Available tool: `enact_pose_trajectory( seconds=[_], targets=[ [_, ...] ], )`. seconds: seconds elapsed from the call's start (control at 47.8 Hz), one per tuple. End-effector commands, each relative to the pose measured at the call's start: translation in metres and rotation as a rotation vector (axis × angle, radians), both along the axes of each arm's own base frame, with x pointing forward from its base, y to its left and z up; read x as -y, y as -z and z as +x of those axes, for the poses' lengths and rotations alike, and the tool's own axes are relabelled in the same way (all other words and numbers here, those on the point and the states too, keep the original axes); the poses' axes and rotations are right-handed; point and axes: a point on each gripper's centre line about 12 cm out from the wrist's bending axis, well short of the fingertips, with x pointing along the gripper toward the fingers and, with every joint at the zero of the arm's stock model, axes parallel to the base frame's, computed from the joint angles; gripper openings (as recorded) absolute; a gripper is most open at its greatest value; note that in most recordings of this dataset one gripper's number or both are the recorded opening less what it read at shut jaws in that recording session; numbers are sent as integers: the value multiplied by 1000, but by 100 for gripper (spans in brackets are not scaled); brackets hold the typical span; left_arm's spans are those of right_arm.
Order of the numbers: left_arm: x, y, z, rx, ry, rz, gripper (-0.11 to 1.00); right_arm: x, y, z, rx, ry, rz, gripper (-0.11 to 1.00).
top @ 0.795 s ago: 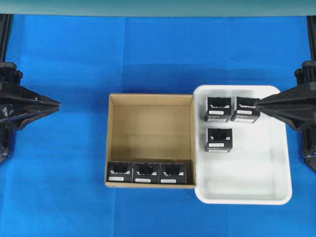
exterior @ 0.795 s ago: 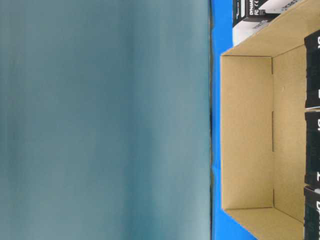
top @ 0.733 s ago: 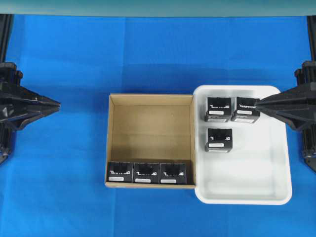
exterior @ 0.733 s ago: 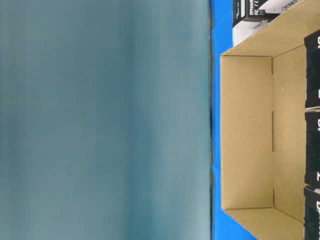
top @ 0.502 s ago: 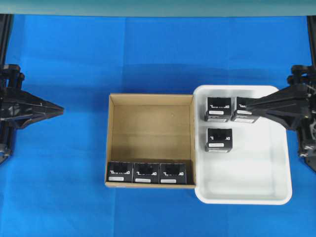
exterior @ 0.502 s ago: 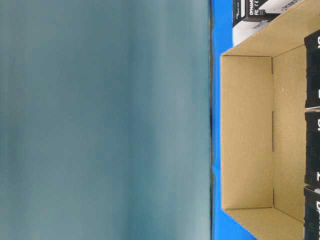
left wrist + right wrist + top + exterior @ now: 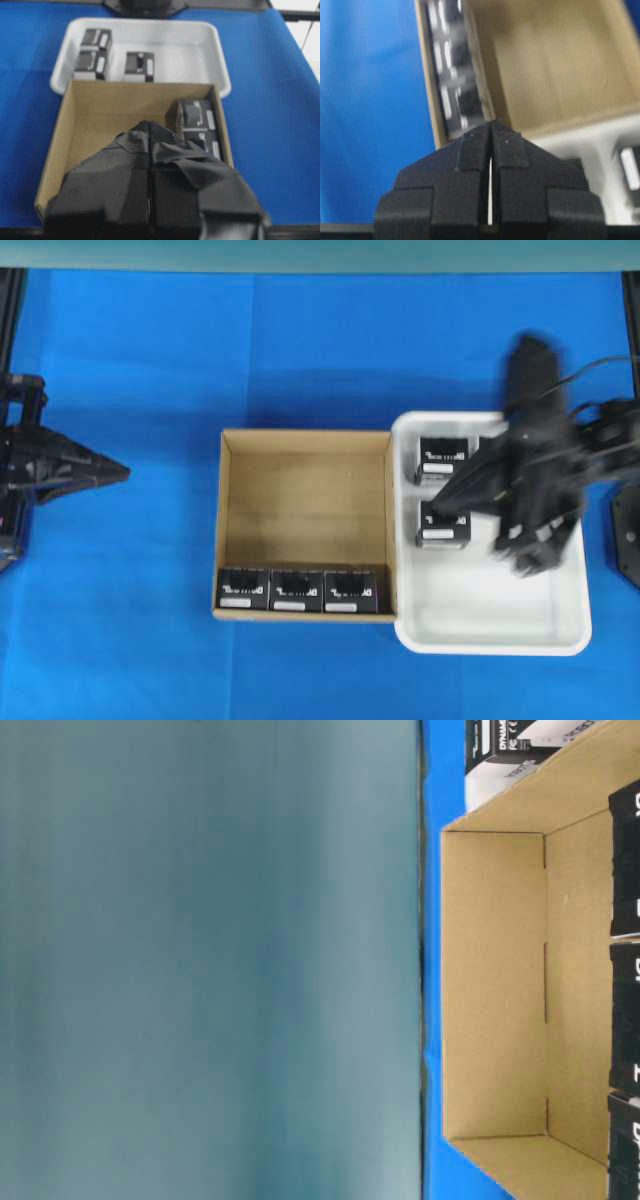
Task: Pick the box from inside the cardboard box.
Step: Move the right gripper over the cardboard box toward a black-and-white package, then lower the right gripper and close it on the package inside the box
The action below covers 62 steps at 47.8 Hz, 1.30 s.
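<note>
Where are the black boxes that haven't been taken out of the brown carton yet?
In the overhead view, three black boxes sit side by side along the near wall of the cardboard box, just left of the white tray.

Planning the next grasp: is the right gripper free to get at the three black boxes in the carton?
Probably yes. The right gripper is shut and empty over the white tray; the boxes sit uncovered along the carton's near wall, which may crowd the jaws.

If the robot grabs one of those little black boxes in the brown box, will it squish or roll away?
Probably neither. Each black box looks blocky with flat sides, so it should sit still rather than roll. Its crisp edges suggest it is stiff enough to hold its shape. The three stand tightly side by side along one wall of the cardboard box, so squeezing fingers between them may be tricky.
</note>
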Motion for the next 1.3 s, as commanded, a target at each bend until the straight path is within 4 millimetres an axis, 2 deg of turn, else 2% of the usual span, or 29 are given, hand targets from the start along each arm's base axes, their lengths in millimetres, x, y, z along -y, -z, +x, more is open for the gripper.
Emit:
enact_pose_trajectory(
  seconds=[0.0, 0.147, 0.314, 0.544, 0.795, 0.963, 1.047, 1.089, 1.277],
  targets=[
    [0, -11, 2, 15, 0, 1, -7, -6, 1, 18, -97, -31, 0, -1],
    [0, -8, 1, -6, -1, 0, -7, -11, 16, 48, -277, -77, -11, -1],
    [0, -8, 1, -9, 0, 2, -7, -16, 36, 76, -404, -157, -47, -1],
    [0, -8, 1, -9, -1, 0, -7, -21, 66, 103, -507, -277, -98, -1],
    [0, -9, 0, -5, 1, 0, -7, -20, 76, 114, -508, -292, -108, 1],
    [0, -9, 0, -5, -1, -1, -7, -20, 76, 117, -475, -287, -113, 8],
    [0, -9, 0, -5, -1, -1, -7, -19, 76, 119, -464, -289, -116, 16],
    [0, -9, 0, -6, -1, 0, -7, -20, 76, 120, -463, -293, -119, 24],
    [0, -9, 0, -6, 0, -1, -7, -19, 76, 121, -463, -301, -120, 80]
  ],
)
